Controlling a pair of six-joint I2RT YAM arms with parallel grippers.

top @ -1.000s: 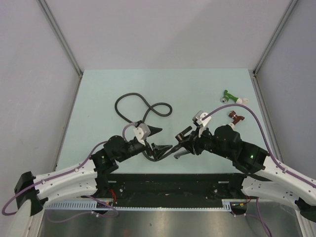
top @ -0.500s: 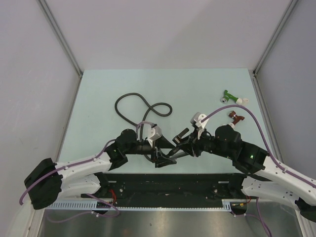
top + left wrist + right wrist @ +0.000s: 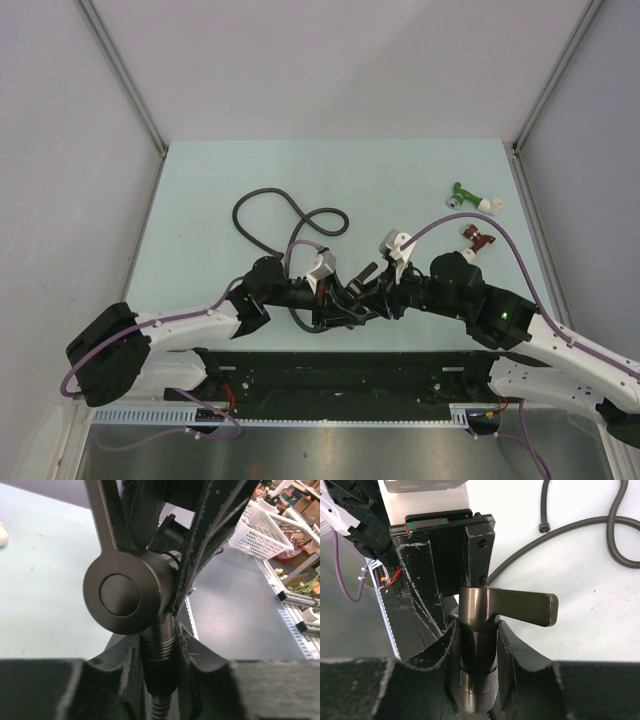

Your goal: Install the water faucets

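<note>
Brought left end effector (image 3: 159,641) in, clamped it on faucet (image 3: 127,592) neck | kept right end effector (image 3: 479,635) clamped on faucet body | held faucet between both, over tabletop's (image 3: 200,190) near middle, likely set for two-handed fitting

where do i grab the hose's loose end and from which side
Just behind the end collar, coming from straight above with the jaws across the hose. That end lies flat on the table with bare surface on both sides. The collar is thicker than the hose, so it should stop the fingers slipping off the end.
</note>
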